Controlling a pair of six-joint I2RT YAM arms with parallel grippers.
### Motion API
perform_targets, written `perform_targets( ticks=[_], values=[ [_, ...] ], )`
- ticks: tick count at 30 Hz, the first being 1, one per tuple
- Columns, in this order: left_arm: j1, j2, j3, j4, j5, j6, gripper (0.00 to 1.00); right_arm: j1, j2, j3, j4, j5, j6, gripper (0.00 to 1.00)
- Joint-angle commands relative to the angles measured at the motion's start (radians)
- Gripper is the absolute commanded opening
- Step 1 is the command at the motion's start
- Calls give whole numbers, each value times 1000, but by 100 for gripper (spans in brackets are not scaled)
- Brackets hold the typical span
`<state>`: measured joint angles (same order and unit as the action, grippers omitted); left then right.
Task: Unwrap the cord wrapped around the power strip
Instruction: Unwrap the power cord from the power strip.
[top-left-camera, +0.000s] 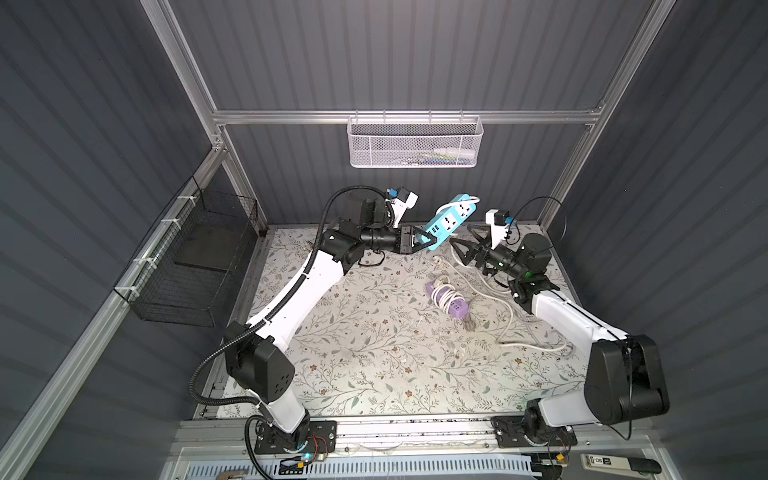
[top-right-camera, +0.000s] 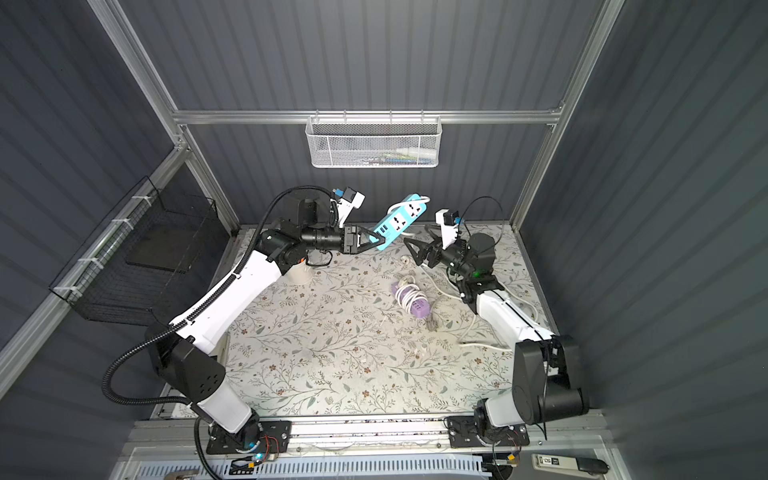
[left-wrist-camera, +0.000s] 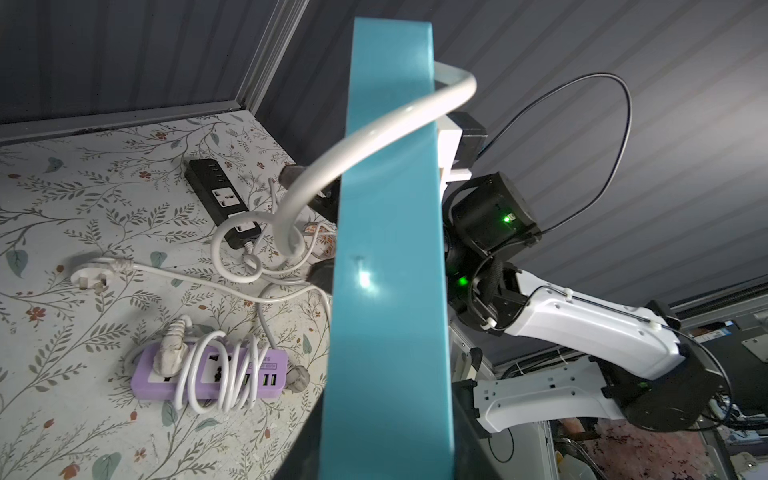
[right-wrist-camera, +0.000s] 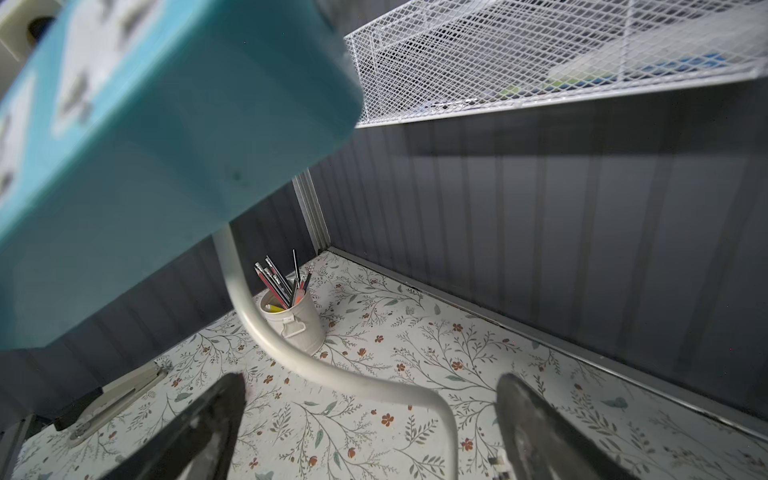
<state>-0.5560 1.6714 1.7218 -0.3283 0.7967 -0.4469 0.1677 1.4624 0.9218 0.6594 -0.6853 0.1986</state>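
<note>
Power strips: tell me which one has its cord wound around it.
The purple strip on the table; the blue strip has a turn of its cord around it, the rest hanging loose, the black strip is unwrapped.

Turquoise power strip (top-left-camera: 451, 222), white cord (left-wrist-camera: 395, 116), floral tabletop (top-left-camera: 374, 353).

power strip (right-wrist-camera: 174, 137): blurred, cut off | basket (top-left-camera: 415, 143) contents: indistinct

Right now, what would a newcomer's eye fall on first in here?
First, the bright blue power strip, held in the air over the far side of the table by the left gripper, with its white cord trailing down. The right gripper stands open beside it, jaws either side of that cord. Below lies a purple power strip wound in its own cord.
</note>
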Motion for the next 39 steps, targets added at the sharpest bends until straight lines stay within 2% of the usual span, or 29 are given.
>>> perform_targets(
  ticks=[1,8,17,20,30,34,39],
  values=[
    [-4,-49,0,99,64,-51,0,19,29,29,52,-7,-31,93],
    [-8,-50,-42,190,86,-127,0,26,80,58,124,-8,-5,74],
    [-12,-48,-71,232,87,-146,0,26,110,52,179,-10,36,15],
    [-12,-50,-70,244,80,-153,0,26,105,39,196,-2,45,0],
    [-14,-56,-72,239,92,-149,0,4,90,45,115,39,57,0],
    [-16,-61,-116,226,98,-143,0,-48,113,118,62,41,113,0],
    [-19,-67,-226,245,100,-151,0,-78,91,260,-66,45,96,0]
  ],
)
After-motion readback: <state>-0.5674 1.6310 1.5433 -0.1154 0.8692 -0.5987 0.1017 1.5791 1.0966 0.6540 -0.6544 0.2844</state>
